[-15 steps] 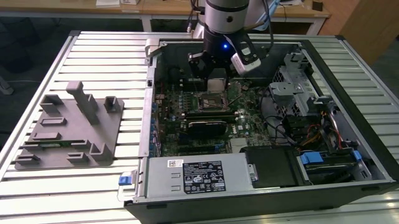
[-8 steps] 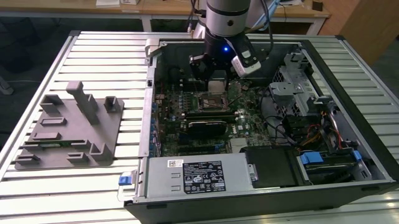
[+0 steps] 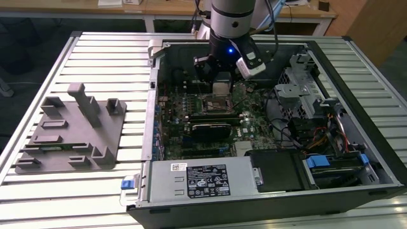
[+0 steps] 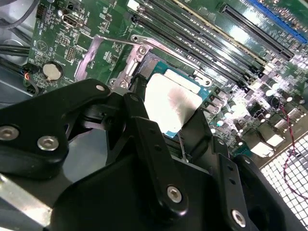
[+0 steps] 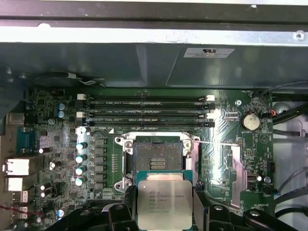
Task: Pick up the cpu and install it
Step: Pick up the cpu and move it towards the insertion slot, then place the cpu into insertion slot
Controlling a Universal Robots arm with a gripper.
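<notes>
Gripping the cpu [image 5: 164, 198] near the open socket [image 5: 159, 156], the tool [image 5: 164, 214]

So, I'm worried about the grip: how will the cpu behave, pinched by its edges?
Probably stiff: the cpu looks like a flat metal-topped plate, unbent in the hand. It could slip, being smooth, shiny and held only at two thin edges. Likely light, as it is thin.

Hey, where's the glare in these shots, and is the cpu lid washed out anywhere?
Second wrist view: glare bleaches the cpu top white, and the motherboard shows bright hot spots. First wrist view: the cpu is evenly lit, with a bright streak beside the socket. Exterior view: the case interior sits in shade.
</notes>
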